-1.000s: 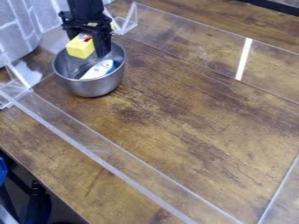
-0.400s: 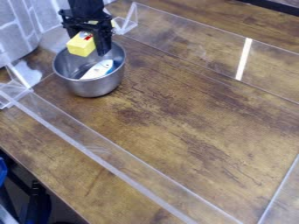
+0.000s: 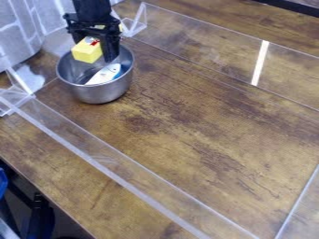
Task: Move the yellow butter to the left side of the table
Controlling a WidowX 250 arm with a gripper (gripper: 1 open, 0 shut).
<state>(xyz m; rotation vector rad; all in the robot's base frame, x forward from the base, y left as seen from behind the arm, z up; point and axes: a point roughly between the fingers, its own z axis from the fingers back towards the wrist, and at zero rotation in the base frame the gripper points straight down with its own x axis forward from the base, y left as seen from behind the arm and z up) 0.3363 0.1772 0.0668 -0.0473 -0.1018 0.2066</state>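
The yellow butter [image 3: 86, 51] is a small yellow block held between the black fingers of my gripper [image 3: 89, 49], which points straight down and is shut on it. Gripper and butter hang just above a metal bowl [image 3: 97, 86] at the upper left of the wooden table [image 3: 187, 121]. A pale object [image 3: 111, 72] lies inside the bowl.
Clear acrylic walls [image 3: 75, 140] fence the table along its front-left edge, the back and the right. Grey and white things [image 3: 19, 37] stand outside the wall at the upper left. A bright glare streak [image 3: 260, 63] lies on the back wall at the upper right.
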